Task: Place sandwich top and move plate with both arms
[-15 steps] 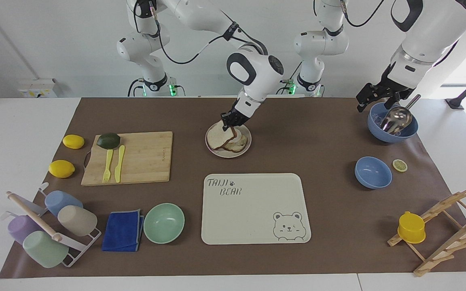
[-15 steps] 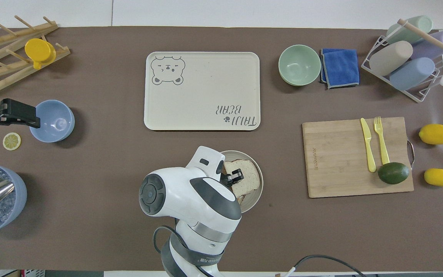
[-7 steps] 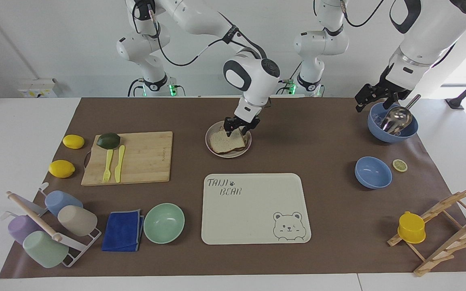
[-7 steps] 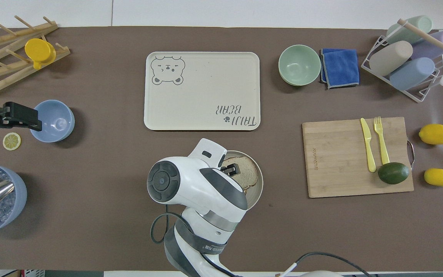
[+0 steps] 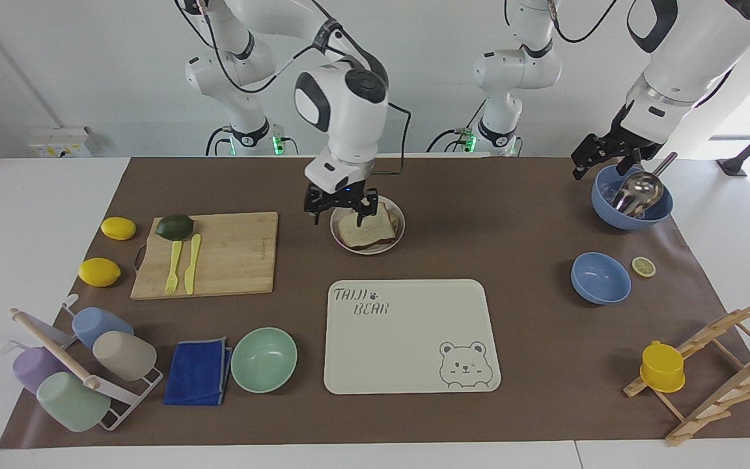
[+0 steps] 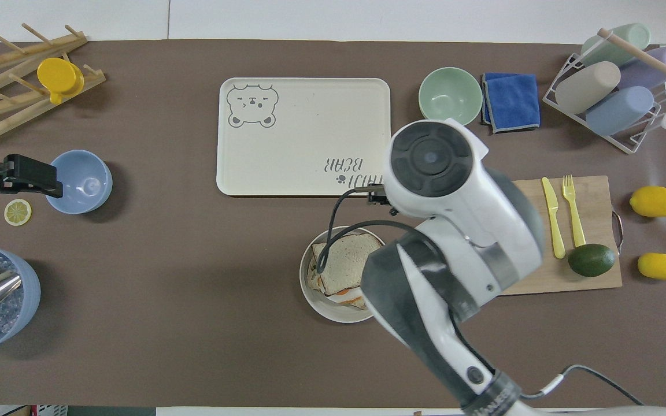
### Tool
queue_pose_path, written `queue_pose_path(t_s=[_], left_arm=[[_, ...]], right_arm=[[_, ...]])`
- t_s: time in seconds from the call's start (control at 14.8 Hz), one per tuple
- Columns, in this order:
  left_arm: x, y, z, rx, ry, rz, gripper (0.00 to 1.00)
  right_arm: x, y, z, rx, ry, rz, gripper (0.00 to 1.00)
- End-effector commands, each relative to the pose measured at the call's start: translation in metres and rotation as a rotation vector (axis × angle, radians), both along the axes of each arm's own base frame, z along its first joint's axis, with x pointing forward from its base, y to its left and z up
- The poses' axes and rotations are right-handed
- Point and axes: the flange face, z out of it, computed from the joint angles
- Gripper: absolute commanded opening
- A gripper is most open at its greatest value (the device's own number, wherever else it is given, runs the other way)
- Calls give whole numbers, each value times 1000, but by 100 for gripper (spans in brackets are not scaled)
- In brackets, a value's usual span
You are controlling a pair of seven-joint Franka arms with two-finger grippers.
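The sandwich top [image 5: 367,228] lies flat on a sandwich on the small round plate [image 5: 367,250]. It also shows in the overhead view [image 6: 347,263], with a bit of egg under it at the edge nearer to the robots, on the plate [image 6: 333,310]. My right gripper [image 5: 341,212] is open and empty. It hangs well above the plate's edge toward the right arm's end. The overhead view hides it under the arm. My left gripper [image 5: 599,170] is open and waits in the air near the small blue bowl. The big blue bowl [image 5: 632,202] holds a metal scoop.
The cream bear tray [image 5: 407,335] lies farther from the robots than the plate. A cutting board [image 5: 225,254] with avocado, fork and knife lies toward the right arm's end. A small blue bowl [image 5: 600,278], a mint bowl [image 5: 263,359], lemons and racks stand around.
My right gripper let go of the bread slice, which dropped flat onto the sandwich. The gripper rose and swung toward the right arm's end. The left arm has not moved.
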Motion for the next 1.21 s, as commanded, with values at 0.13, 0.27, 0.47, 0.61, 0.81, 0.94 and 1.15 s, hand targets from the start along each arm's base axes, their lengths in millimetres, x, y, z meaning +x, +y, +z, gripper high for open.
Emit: queue_pose_path(t_s=[0.13, 0.27, 0.47, 0.61, 0.81, 0.94, 1.15], left_arm=[[-16, -48, -42, -26, -7, -4, 100], [-21, -77, -71, -69, 0, 10, 100], [-42, -133, -126, -131, 25, -19, 100], [-60, -162, -166, -175, 24, -22, 100], [-90, -195, -223, -238, 18, -11, 100], [-109, -212, -249, -256, 13, -13, 95], [-120, -231, -263, -292, 33, 1, 81]], right_arm=[[14, -84, 14, 66, 61, -54, 100], [17, -120, 27, 68, 60, -74, 100], [12, -193, 72, 112, 63, -53, 100], [7, -242, 96, 139, 104, -14, 100], [-12, -264, 100, 124, 192, 19, 100], [-27, -278, 89, 138, 229, 25, 100], [-27, -279, 87, 140, 216, 25, 100]])
